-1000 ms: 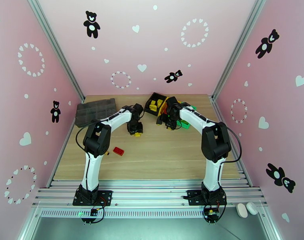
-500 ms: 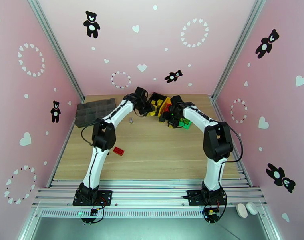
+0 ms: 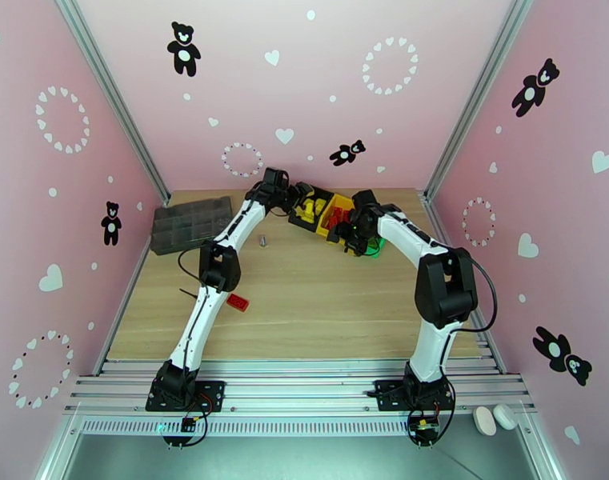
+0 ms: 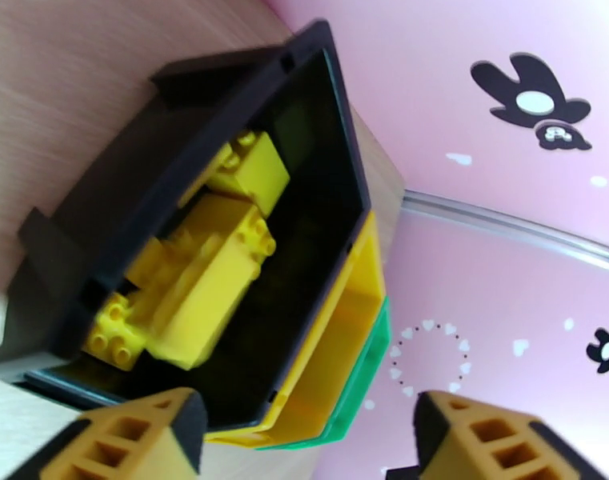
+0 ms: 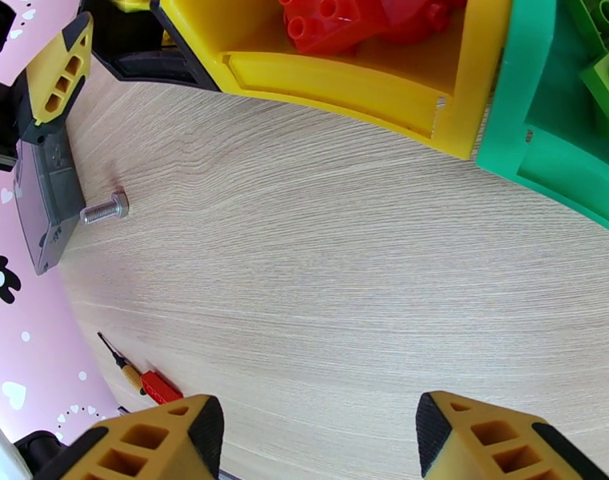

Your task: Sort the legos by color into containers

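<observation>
The left gripper (image 4: 312,432), over the black container (image 4: 338,106) holding yellow legos (image 4: 212,278), and the right gripper (image 5: 316,442) are held apart, empty. A red lego (image 3: 238,302) is seen on the near-left tabletop (image 3: 328,314); light, stiff and slick, it is best pinched across flat sides.

lab test booth: pink walls (image 3: 304,98), aluminium rails (image 3: 304,386).

We look down on the whole table (image 3: 304,314) from high behind its near edge. Both wrist views sit close and low (the left right at the black bin (image 4: 224,90)); all three share the containers (image 3: 316,191).
</observation>
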Robot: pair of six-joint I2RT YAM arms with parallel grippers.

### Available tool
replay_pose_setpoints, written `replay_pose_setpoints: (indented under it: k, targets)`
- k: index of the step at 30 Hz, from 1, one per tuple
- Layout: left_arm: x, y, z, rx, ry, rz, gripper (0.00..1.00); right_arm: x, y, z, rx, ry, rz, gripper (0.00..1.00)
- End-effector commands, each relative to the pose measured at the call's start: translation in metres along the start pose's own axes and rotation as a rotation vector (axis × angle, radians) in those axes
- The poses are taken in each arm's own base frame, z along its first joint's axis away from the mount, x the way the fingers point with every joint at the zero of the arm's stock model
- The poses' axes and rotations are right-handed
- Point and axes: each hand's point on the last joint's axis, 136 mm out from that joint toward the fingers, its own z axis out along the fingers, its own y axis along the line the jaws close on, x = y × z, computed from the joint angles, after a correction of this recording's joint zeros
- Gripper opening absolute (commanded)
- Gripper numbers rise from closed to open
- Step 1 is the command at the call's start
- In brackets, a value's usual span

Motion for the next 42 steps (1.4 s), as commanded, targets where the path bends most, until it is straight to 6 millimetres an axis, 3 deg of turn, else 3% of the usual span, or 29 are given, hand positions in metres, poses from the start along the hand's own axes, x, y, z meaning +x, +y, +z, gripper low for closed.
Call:
replay_pose_setpoints:
  k: [1,8,12,14,18,29,33,42]
  targets:
    - [0.014,-0.037,-0.023,0.046,0.024,0.102,0.77,0.001,0.009,-0.012,-0.027,-0.014,-0.013,0.68]
    - [0.032,-0.051,-0.090,-0.102,-0.040,0.291,0.80,0.007,0.039,-0.001,-0.035,0.004,-0.088,0.68]
    - [0.042,-0.036,-0.143,-0.223,-0.104,0.361,0.84,0.023,0.068,0.017,-0.023,0.035,-0.162,0.68]
    - [0.044,-0.022,-0.170,-0.269,-0.140,0.358,0.86,0.033,0.083,0.025,-0.015,0.047,-0.204,0.68]
    - [0.055,0.027,-0.217,-0.352,-0.175,0.293,0.92,0.056,0.113,0.043,0.011,0.071,-0.298,0.69]
    - [0.091,0.148,-0.315,-0.522,-0.236,0.051,0.96,0.126,0.168,0.080,0.092,0.118,-0.574,0.78]
    - [0.103,0.183,-0.340,-0.541,-0.251,-0.047,0.96,0.153,0.182,0.094,0.143,0.137,-0.719,0.79]
    - [0.121,0.233,-0.371,-0.513,-0.261,-0.245,0.96,0.222,0.206,0.137,0.191,0.162,-1.046,0.78]
